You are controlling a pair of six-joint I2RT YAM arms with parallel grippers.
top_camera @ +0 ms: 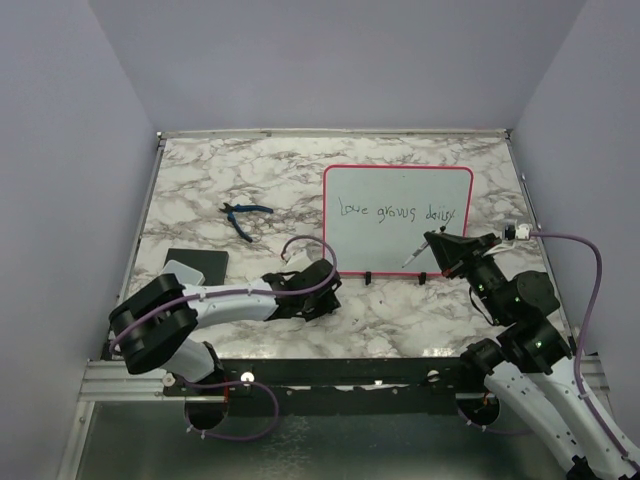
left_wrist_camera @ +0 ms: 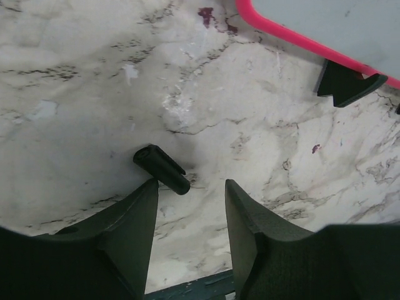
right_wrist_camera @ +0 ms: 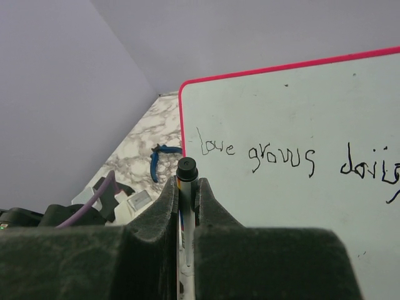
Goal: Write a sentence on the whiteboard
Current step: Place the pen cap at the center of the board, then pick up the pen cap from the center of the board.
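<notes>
Over the whiteboard (top_camera: pixel 398 190), right end effector (top_camera: pixel 431 240) pinches a marker (top_camera: pixel 412 259); left end effector (left_wrist_camera: pixel 191 187) spread.

**Matt plastic, marble-look top**

The left gripper (left_wrist_camera: pixel 190 185) has fingers (left_wrist_camera: pixel 134 231) of matt, grainy black plastic. Just ahead lies a smooth black plastic cap (left_wrist_camera: pixel 161 169) on the scuffed, marble-patterned table (left_wrist_camera: pixel 262 125). The marker (right_wrist_camera: pixel 186 169) in the right gripper (right_wrist_camera: pixel 186 189) has a glossy black end; the whiteboard (right_wrist_camera: pixel 300 106) beyond is smooth.

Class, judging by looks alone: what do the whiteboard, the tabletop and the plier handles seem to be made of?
Whiteboard: smooth white sheet, likely coated, in a red-pink plastic-looking frame. Tabletop: marble-patterned, matte; worn pale patches suggest printed laminate, not certain. Plier handles: blue, probably rubbery plastic sleeves; too small to confirm.
</notes>
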